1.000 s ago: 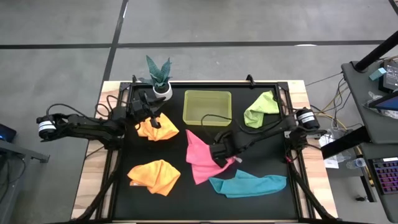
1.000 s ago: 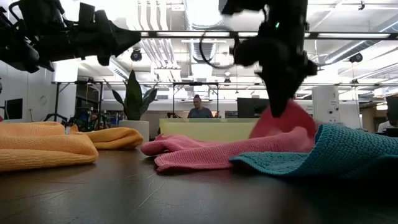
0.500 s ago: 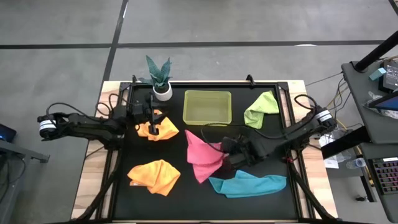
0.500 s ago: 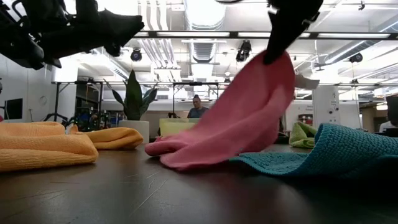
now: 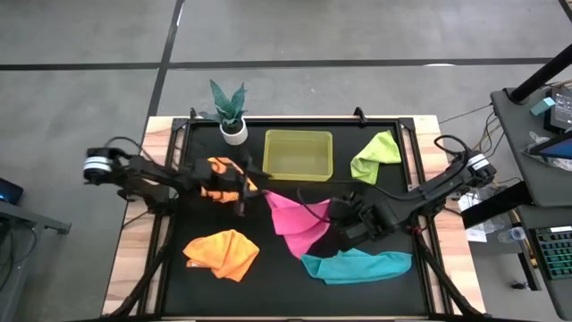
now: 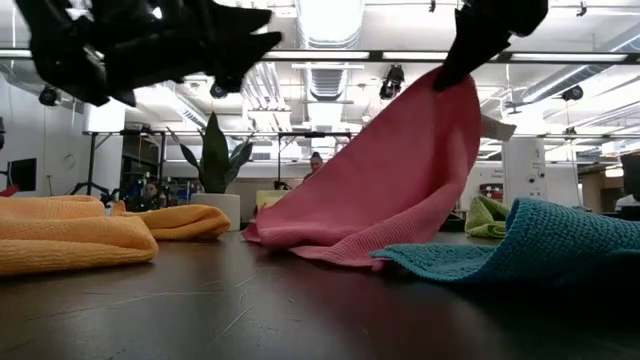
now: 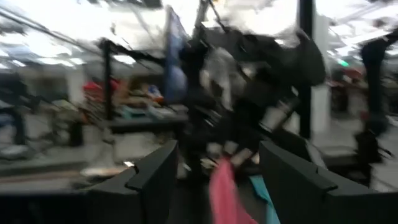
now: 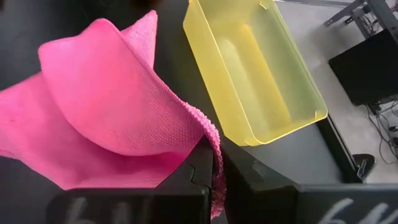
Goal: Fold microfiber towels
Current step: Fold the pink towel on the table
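STEP: fold pink towel (image 5: pixel 299 224) | right tool (image 5: pixel 338 213) clamped on its raised 3 o'clock corner | left tool (image 5: pixel 243 190) open, empty, at 9 | we keep the lift taut, lay edges flush.

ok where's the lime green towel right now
In the high view the lime green towel lies at the table's far right, just right of the yellow bin, untouched.

Right gripper (image 5: pixel 344 217): we found it raised above the table's middle, fingers (image 8: pixel 202 163) clamped on a corner of the pink towel (image 5: pixel 299 222). Left gripper (image 5: pixel 243 188): we found it raised mid-table, fingers (image 7: pixel 158 177) parted, empty.
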Controlling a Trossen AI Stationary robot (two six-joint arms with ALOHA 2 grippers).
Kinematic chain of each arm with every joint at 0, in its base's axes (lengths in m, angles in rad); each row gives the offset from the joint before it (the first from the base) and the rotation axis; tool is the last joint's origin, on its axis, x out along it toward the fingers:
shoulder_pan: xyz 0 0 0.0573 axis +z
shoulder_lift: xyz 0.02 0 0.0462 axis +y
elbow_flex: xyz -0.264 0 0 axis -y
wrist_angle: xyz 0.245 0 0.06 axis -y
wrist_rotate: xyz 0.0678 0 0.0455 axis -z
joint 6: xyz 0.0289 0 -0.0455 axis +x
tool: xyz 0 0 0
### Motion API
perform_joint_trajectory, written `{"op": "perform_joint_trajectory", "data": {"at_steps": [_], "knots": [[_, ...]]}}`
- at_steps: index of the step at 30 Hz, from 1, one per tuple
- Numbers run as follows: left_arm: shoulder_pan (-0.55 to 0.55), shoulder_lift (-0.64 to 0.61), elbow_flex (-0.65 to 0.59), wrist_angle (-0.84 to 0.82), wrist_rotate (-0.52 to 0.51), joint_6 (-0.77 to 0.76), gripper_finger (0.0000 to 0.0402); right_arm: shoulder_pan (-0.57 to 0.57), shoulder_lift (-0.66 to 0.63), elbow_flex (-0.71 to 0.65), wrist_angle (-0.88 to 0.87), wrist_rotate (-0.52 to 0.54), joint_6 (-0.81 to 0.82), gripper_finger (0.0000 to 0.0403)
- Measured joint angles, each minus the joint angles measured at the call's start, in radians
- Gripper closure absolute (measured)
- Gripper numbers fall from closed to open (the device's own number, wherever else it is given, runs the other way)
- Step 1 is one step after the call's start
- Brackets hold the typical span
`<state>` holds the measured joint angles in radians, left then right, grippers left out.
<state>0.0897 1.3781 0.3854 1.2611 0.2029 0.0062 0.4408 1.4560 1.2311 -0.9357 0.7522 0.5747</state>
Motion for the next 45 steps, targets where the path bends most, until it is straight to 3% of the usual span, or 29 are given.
{"op": "perform_joint_trajectory", "data": {"at_steps": [10,20,27,35,45], "knots": [[-0.071,0.291,0.201,-0.162,-0.112,-0.053,0.0192,0.0,-0.065,-0.09,0.059,0.009,-0.011,0.0394],[-0.072,0.43,0.356,-0.387,-0.131,-0.054,0.0192,0.0,-0.179,-0.247,0.188,0.007,-0.011,0.0394],[-0.072,0.524,0.419,-0.443,-0.129,-0.08,0.0192,0.007,-0.245,-0.319,0.28,0.004,-0.069,0.0394],[-0.085,0.48,0.418,-0.687,0.029,-0.108,0.0212,0.007,-0.258,-0.324,0.29,0.004,-0.098,0.0394],[-0.106,0.295,0.41,-1.054,0.046,-0.105,0.0307,0.007,-0.257,-0.324,0.294,0.008,-0.105,0.0394]]}}
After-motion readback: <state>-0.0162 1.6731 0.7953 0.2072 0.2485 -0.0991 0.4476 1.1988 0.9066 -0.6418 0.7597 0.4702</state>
